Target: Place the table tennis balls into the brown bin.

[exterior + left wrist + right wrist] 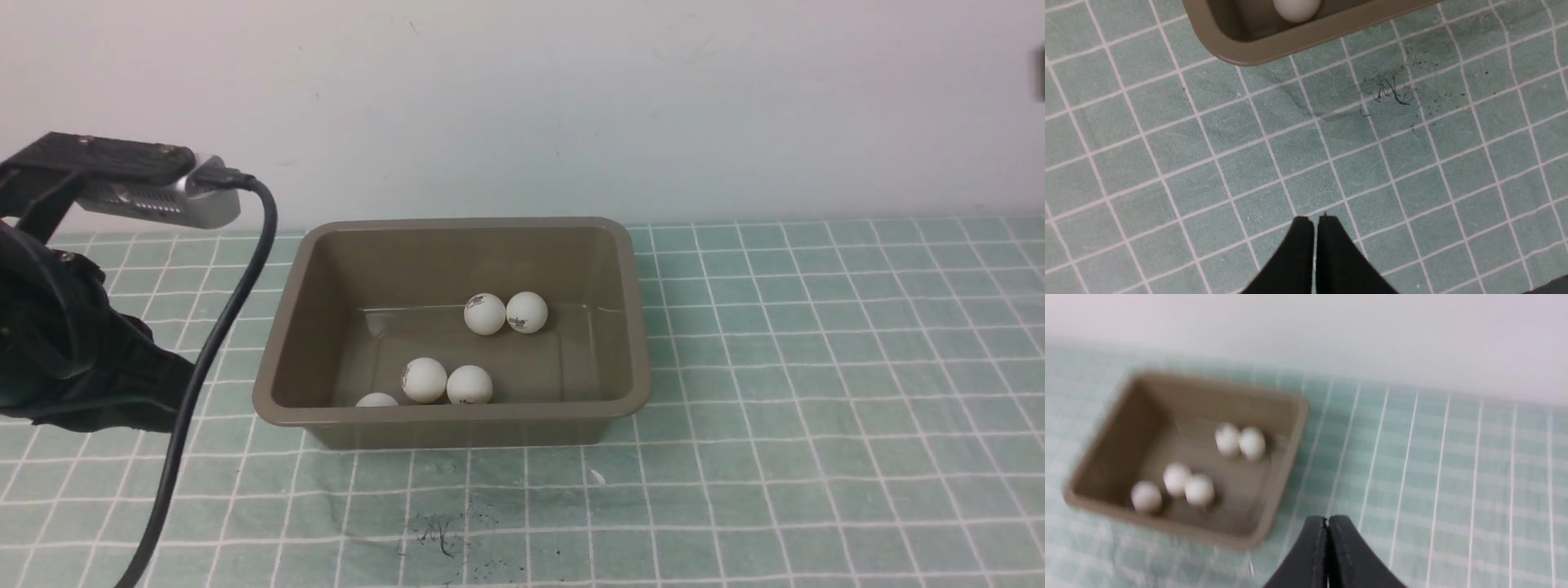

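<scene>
- Five table tennis balls (424,380) lie on the floor of the brown bin (457,412). Two touch each other towards its far wall and two touch near its front wall. The fifth sits just beside that nearer pair, half hidden behind the front rim in the front view.
- The bin stands flat on the desk (816,367), on the green checked cover, roughly in the middle of what I can see.
- I spot no ball on the cover around the bin in any of the three views. What lies beyond the edges of the pictures I cannot vouch for.
- The left tool (1314,220) has its fingers pressed together with nothing between them. It hangs over bare cover on the near side of the bin, near one rounded corner and apart from it.
- The right tool (1327,518) is also pressed together and empty. Its view is blurred, but the fingertips plainly meet. It is out of the front view, off to the bin's right and apart from it.
- To my eye the job is done or as good as done, since every ball I can find is in the bin and neither tool carries one.
- At most, the arms need to draw back to rest, unless a ball sits somewhere out of sight.
- A dark ink scribble (433,535) marks the cover in front of the bin, and I take it to have nothing to do with the task.
</scene>
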